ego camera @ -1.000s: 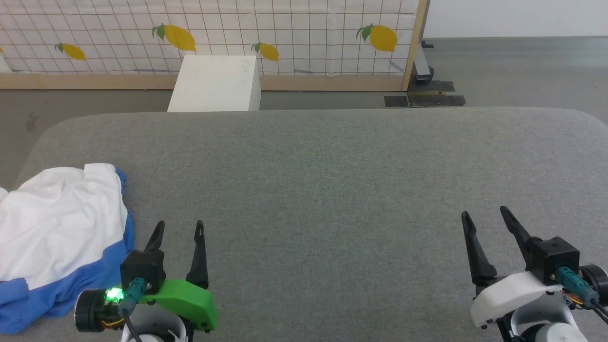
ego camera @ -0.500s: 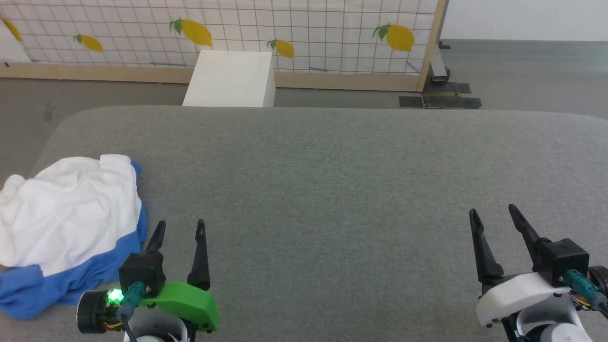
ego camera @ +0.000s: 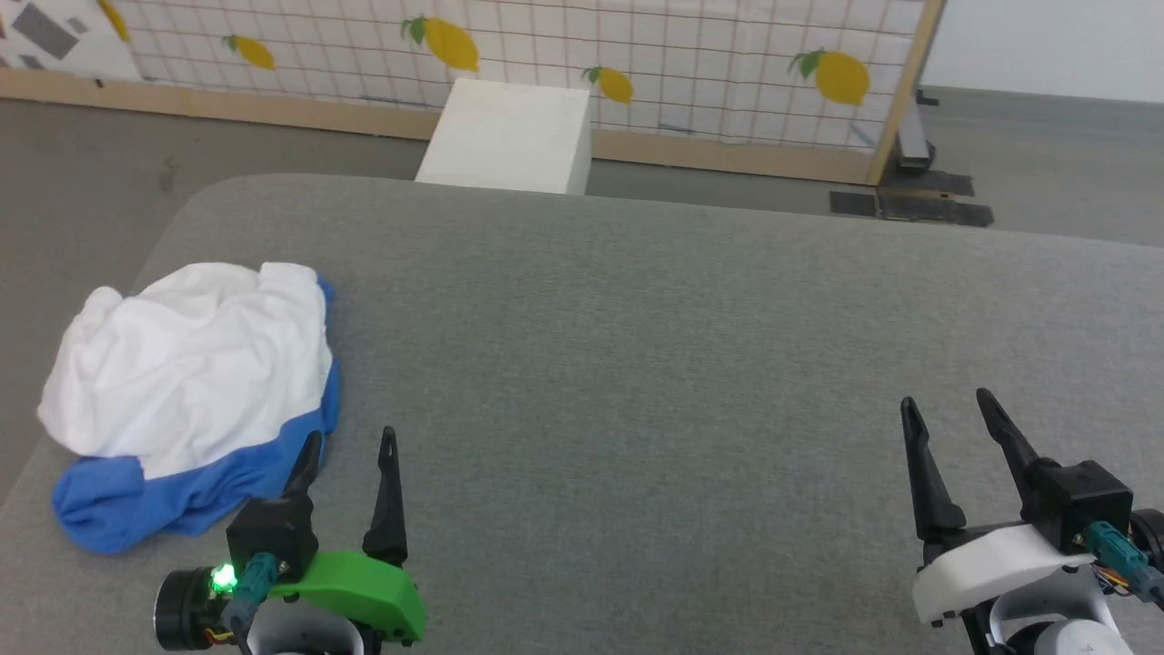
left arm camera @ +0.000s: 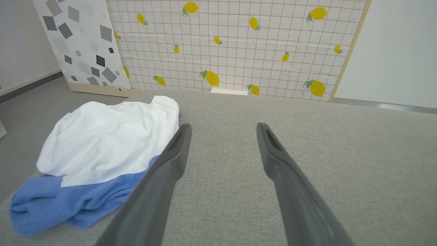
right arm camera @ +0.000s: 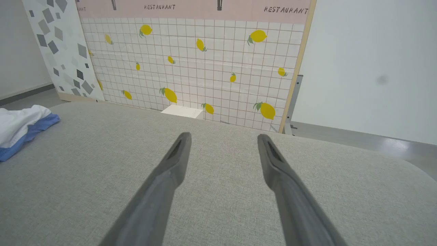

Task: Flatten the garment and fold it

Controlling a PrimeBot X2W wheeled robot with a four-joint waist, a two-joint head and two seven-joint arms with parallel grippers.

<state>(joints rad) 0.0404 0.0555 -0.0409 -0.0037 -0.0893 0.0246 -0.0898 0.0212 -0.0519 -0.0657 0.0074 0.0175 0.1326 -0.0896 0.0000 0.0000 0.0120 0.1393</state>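
Nothing on the table has shifted since a second ago; the head camera has swung left, so the whole picture slides right and more of the shirt comes into it, while both grippers keep their wide spread.

Largest first: the grey padded table (ego camera: 637,364) is bare over most of its top; the shirt (ego camera: 191,364) lies bunched in a mound at the table's left end, about midway between its near and far sides, white body on top and a blue fold spilling out beneath. The left gripper (ego camera: 351,435) hovers over the table's near edge short of that blue fold, jaws spread and empty; the right gripper (ego camera: 945,398) hovers over the same edge toward the table's right end, well apart from the shirt, jaws likewise spread and empty.

The step in hand looks like a turn to the left to face the heap, before the first reach. To do that reach well, I would pinch a single layer at a loose blue edge rather than bite into the mound; draw it toward the table's bare middle, where there is room to spread; bring the right gripper across so both can pull apart; thin jersey stretches, so keep the lift low and slow.

No container is on the table; a white box (ego camera: 509,136) stands beyond the table's far edge, and whether it holds anything I cannot tell.
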